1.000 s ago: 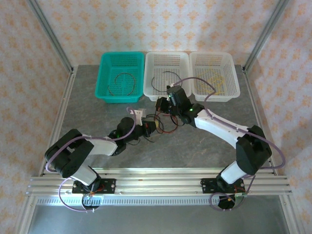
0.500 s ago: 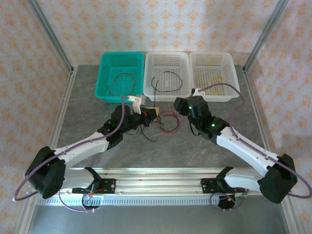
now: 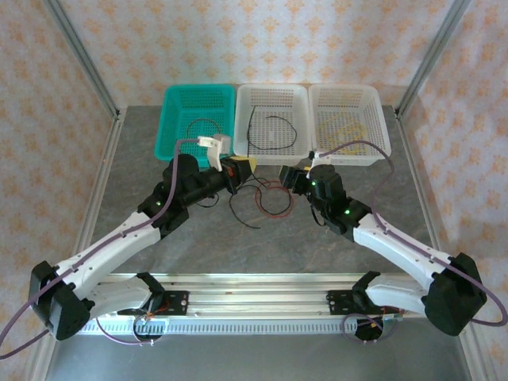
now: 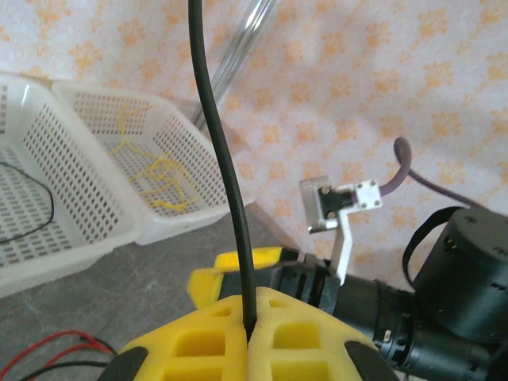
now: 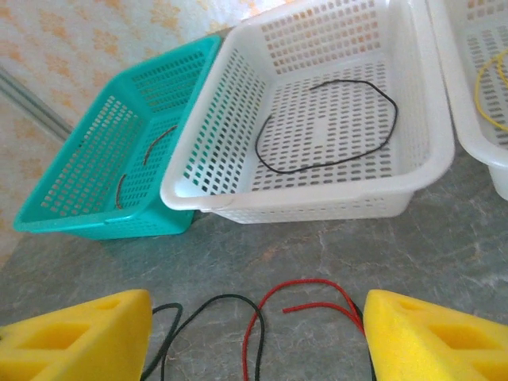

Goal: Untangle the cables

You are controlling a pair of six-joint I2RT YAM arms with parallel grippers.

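Observation:
Red (image 3: 275, 193) and black (image 3: 242, 213) cables lie looped together on the grey table (image 3: 159, 159) between my two grippers. My left gripper (image 3: 238, 169) is shut on a black cable (image 4: 223, 143), which rises straight out from between its yellow fingers (image 4: 198, 341). My right gripper (image 5: 258, 341) hangs open well above the table, with the red cable (image 5: 313, 286) and a black cable (image 5: 216, 302) lying loose below its fingers. In the top view the right gripper (image 3: 288, 176) faces the left one across the tangle.
Three baskets stand along the back: a teal one (image 3: 178, 131) with a dark cable, a white middle one (image 3: 274, 152) with a black loop (image 5: 325, 127), and a white right one (image 3: 373, 151) with yellow cable (image 4: 163, 171). Frame posts rise at the back corners.
My right gripper opened and drew back to the right. My left gripper, still shut, rose with the black cable.

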